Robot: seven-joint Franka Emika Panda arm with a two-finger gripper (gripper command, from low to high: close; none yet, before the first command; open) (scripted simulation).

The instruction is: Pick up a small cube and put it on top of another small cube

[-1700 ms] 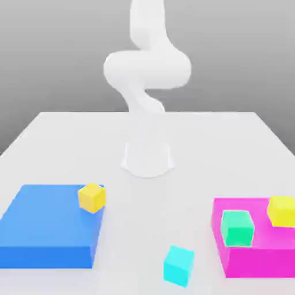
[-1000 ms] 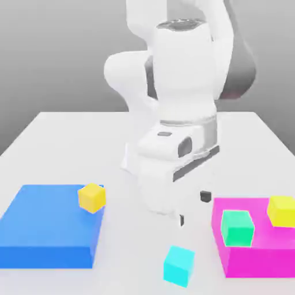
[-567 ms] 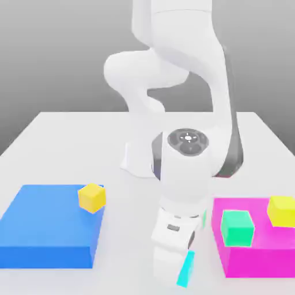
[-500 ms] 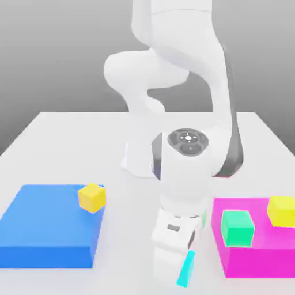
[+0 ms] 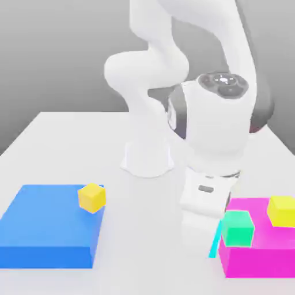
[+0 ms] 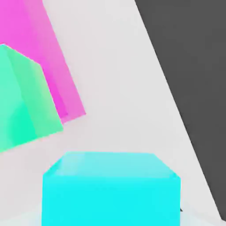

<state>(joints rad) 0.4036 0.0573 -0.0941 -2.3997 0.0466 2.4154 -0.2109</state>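
Note:
The small cyan cube [image 5: 215,241] shows as a thin sliver behind my white hand in the exterior view. In the hand view the cyan cube [image 6: 110,190] sits very close to the camera. My gripper [image 5: 208,243] is shut on it and holds it off the table, just at the exterior view's left of the magenta block [image 5: 259,256]. A mint-green cube [image 5: 238,227] rests on that block's near corner, right beside the held cube. The hand view has the mint-green cube [image 6: 22,106] and the magenta block [image 6: 57,66] a short way beyond the cyan one.
A yellow cube [image 5: 282,210] sits on the magenta block's far corner. A flat blue block [image 5: 46,222] on the exterior view's left carries another yellow cube [image 5: 91,197]. The arm's base [image 5: 148,155] stands mid-table. The table's edge [image 6: 167,88] runs near the magenta block.
The hand came down onto the cyan cube on the table, took hold of it, then rose and carried it toward the exterior view's right, up to the magenta block beside the mint-green cube.

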